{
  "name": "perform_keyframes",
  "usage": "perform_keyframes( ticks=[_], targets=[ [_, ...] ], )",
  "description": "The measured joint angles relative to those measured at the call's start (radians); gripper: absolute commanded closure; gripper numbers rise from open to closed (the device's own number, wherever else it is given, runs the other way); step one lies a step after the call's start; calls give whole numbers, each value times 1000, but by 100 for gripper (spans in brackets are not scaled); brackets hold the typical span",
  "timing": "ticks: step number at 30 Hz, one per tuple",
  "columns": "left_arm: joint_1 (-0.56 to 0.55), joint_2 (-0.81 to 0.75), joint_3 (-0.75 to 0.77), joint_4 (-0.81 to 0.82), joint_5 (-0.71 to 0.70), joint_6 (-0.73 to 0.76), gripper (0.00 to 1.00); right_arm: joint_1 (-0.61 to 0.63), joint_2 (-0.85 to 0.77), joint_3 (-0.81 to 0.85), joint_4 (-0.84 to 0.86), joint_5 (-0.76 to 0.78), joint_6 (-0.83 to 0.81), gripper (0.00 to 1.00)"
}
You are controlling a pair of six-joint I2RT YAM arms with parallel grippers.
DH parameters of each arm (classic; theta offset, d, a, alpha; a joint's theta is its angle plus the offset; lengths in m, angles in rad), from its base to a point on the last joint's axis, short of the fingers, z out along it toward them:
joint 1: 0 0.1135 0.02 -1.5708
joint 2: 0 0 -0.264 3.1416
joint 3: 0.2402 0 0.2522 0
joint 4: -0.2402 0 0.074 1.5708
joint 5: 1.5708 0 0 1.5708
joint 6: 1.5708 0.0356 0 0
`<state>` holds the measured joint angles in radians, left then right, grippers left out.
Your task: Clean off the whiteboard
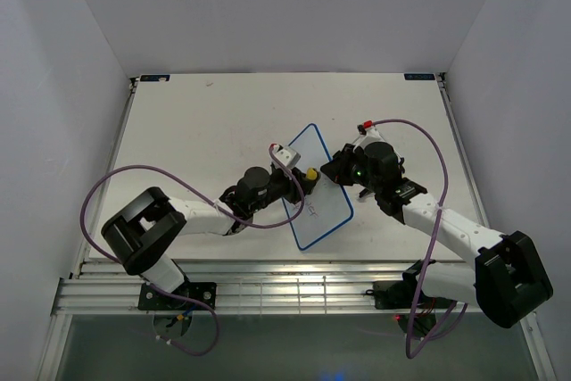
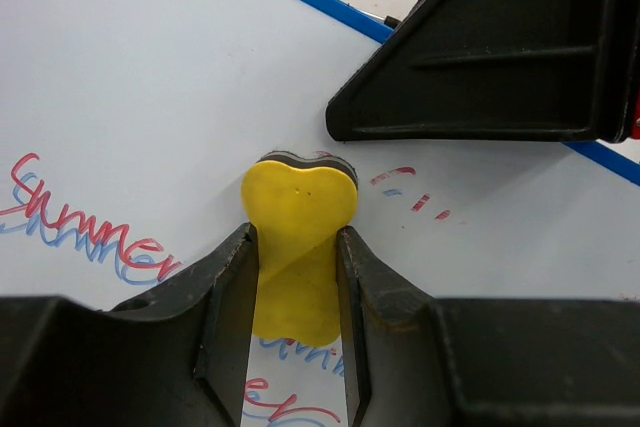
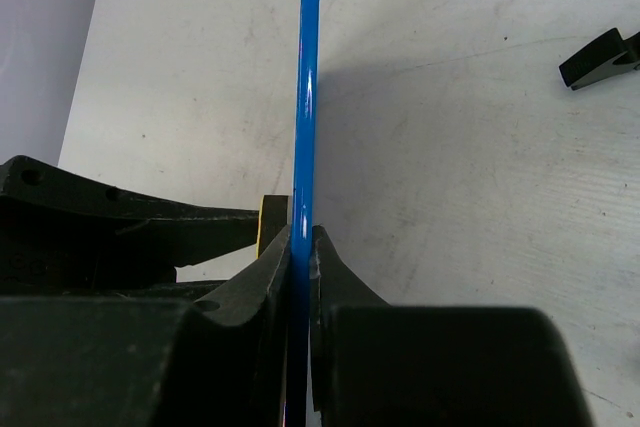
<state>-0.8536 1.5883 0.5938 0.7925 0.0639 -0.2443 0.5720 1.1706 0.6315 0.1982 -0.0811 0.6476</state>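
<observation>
Red writing (image 2: pixel 90 222) on whiteboard (image 2: pixel 150 47) apparently reads "Summer".

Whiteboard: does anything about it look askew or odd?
Yes. The whiteboard is not lying flat: the right gripper pinches its blue rim and holds it tilted, diagonal to the table edges. The left gripper squeezes a yellow sponge out of shape against its face. Some red writing is unerased.

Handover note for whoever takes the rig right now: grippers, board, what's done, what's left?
Left gripper: shut on the yellow sponge, whose tip seems pressed on the whiteboard.
Right gripper: shut on the board's blue rim.
Done: the patch right of the sponge looks mostly wiped; faint dashes show.
Left: the red "Summer" line and the writing below it.
</observation>
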Motion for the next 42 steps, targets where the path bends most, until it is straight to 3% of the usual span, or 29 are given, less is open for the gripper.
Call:
perform_keyframes(
  ticks=[16,42],
  targets=[
    [16,0,64,-93,17,-6,100,-1,-5,-7,11,7,0,92],
    [-49,-2,15,-22,-80,-43,100,0,-6,-7,3,12,10,92]
  ],
)
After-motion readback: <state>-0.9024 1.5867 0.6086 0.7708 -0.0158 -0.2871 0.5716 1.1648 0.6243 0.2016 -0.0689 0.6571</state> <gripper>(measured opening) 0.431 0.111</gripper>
